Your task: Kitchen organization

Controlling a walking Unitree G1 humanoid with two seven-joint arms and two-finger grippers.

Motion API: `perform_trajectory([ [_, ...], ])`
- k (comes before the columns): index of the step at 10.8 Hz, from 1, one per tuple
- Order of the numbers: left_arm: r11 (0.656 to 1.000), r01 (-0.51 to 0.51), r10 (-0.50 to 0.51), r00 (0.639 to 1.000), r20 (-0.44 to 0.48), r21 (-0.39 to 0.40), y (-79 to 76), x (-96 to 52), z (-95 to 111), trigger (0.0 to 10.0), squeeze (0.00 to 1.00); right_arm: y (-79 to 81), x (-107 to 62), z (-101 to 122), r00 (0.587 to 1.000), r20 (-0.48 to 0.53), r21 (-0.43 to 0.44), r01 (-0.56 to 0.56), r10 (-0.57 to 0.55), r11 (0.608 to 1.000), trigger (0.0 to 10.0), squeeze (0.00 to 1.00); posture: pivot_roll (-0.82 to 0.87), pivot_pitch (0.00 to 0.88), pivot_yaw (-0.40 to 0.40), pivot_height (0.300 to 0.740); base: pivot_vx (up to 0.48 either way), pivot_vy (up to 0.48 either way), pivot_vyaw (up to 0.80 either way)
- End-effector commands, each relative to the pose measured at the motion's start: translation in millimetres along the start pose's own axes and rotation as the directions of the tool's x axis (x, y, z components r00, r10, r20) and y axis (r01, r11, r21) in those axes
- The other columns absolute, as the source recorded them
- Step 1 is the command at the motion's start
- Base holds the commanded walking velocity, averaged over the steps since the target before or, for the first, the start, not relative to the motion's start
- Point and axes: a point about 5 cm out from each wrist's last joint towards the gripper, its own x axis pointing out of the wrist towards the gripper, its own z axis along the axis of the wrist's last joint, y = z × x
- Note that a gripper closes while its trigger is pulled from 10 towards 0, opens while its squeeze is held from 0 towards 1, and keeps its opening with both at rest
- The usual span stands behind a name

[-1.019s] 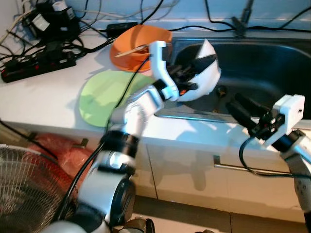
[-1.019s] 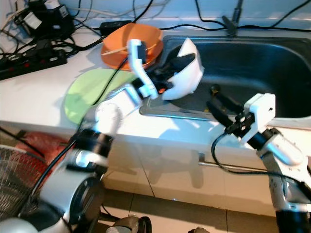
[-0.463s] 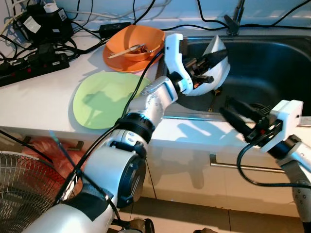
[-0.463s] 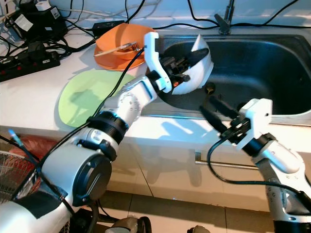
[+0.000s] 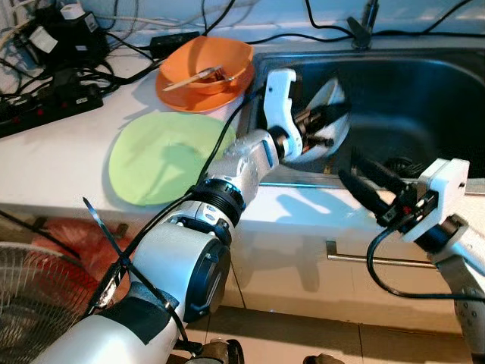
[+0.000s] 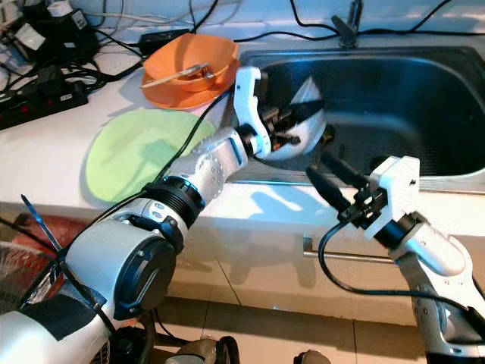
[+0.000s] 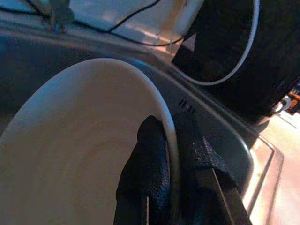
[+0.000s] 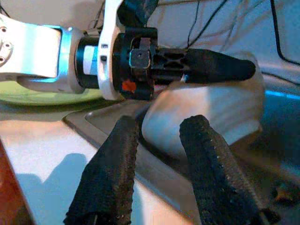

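Observation:
A white bowl hangs tilted on its side inside the left end of the steel sink. My left gripper is shut on its rim. In the left wrist view one black finger lies inside the white bowl and the other presses on the outside of the rim. My right gripper hovers open over the sink's front edge, just right of the bowl and apart from it. The right wrist view looks between its open fingers at the white bowl and the left gripper.
An orange bowl with a utensil in it sits on the white counter left of the sink. A flat green plate lies in front of it. Power strips and cables crowd the back left. A fan stands on the floor.
My left gripper has carried the white bowl from above the sink's left rim down into the sink. The right gripper has hardly moved. The camera has shifted a little.

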Motion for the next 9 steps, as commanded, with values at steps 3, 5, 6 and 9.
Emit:
perform_trajectory([
  [3,0.996,0.082,-0.082,0.996,-0.028,0.024,-34.7,21.8,-9.7,10.0,1.0,5.0,1.2,5.6,1.0,0.025,0.007,-0.012,0.012,1.0,10.0,0.0,-0.18,0.166,0.144,0.74,0.0,0.0,0.0],
  [5,0.996,0.082,-0.082,0.996,-0.028,0.024,-34.7,21.8,-9.7,10.0,1.0,5.0,1.2,5.6,1.0,0.025,0.007,-0.012,0.012,1.0,10.0,0.0,-0.18,0.166,0.144,0.74,0.0,0.0,0.0],
  [6,0.996,0.082,-0.082,0.996,-0.028,0.024,-34.7,21.8,-9.7,10.0,1.0,5.0,1.2,5.6,1.0,0.025,0.007,-0.012,0.012,1.0,10.0,0.0,-0.18,0.166,0.144,0.74,0.0,0.0,0.0],
  [9,0.996,0.082,-0.082,0.996,-0.028,0.024,-34.7,21.8,-9.7,10.0,1.0,5.0,1.2,5.6,1.0,0.025,0.007,-0.012,0.012,1.0,10.0,0.0,-0.18,0.166,0.144,0.74,0.0,0.0,0.0],
])
